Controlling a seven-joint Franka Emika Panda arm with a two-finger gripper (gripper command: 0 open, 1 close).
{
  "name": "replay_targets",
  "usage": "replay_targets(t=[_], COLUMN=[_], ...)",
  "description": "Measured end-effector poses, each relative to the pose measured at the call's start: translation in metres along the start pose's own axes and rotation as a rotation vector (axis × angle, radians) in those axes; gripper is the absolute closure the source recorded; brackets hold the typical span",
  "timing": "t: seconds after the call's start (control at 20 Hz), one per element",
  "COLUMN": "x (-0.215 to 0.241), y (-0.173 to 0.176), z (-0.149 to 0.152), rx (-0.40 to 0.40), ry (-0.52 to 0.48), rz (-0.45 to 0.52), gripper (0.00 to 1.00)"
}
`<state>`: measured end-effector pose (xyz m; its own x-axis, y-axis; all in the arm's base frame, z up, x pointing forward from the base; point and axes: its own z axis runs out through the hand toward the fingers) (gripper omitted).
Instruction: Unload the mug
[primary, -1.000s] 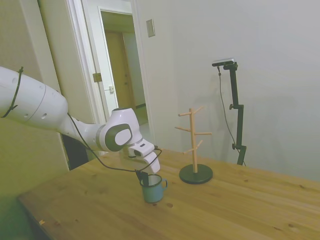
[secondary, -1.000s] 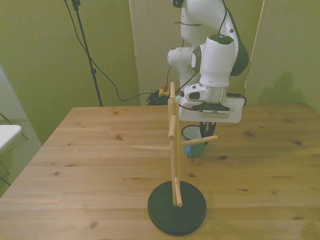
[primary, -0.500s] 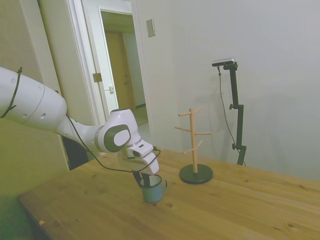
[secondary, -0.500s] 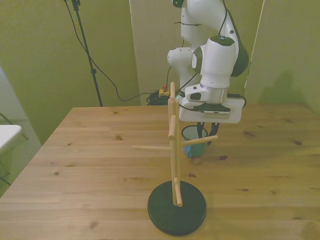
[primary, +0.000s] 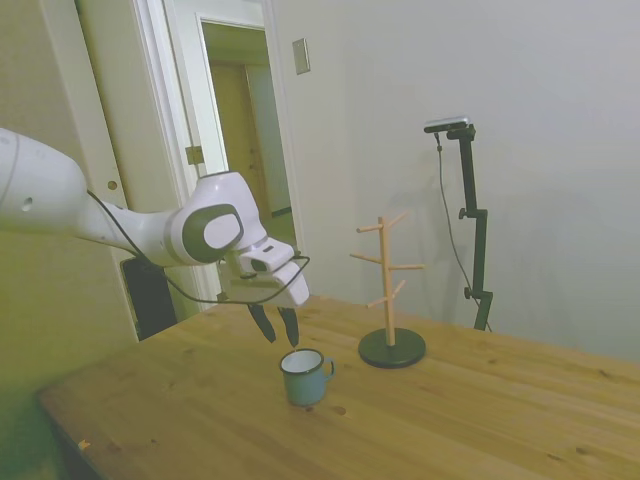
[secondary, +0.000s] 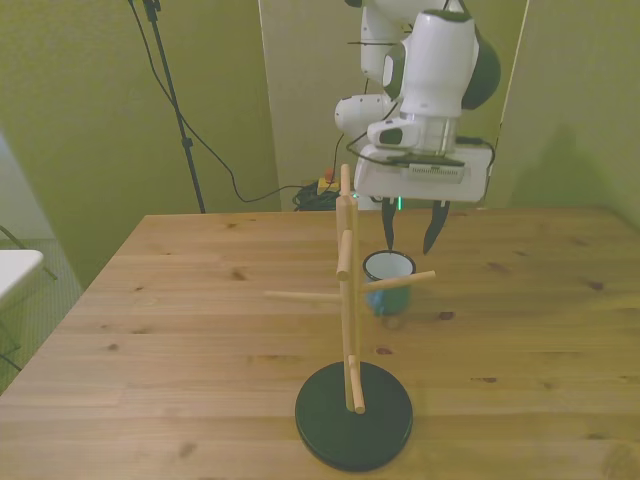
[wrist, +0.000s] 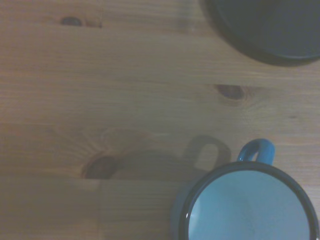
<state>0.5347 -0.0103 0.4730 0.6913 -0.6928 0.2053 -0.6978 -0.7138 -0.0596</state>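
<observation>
The small blue-teal mug (primary: 305, 376) stands upright on the wooden table (primary: 480, 420), handle toward the peg stand. In the front view the mug (secondary: 388, 282) sits behind the stand's pegs, white inside showing. The wrist view shows the mug (wrist: 247, 210) from above with its blue handle. My gripper (primary: 276, 325) hangs open above and slightly left of the mug, clear of its rim, nothing between its dark fingers. From the front, the gripper (secondary: 409, 230) hovers just above the mug.
The wooden peg stand (primary: 390, 290) on a round black base (secondary: 353, 414) stands right of the mug, all pegs bare. Its base edge (wrist: 265, 30) shows in the wrist view. An open doorway is behind the arm.
The gripper let go of the mug's rim and rose up. The mug stayed standing on the table.
</observation>
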Motion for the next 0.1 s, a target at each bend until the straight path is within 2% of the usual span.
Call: replay_targets(t=[0.1], x=[-0.0035], y=[-0.0043], z=[-0.0203], rx=[0.004], ry=[-0.006], rz=[-0.027], gripper=[0.00])
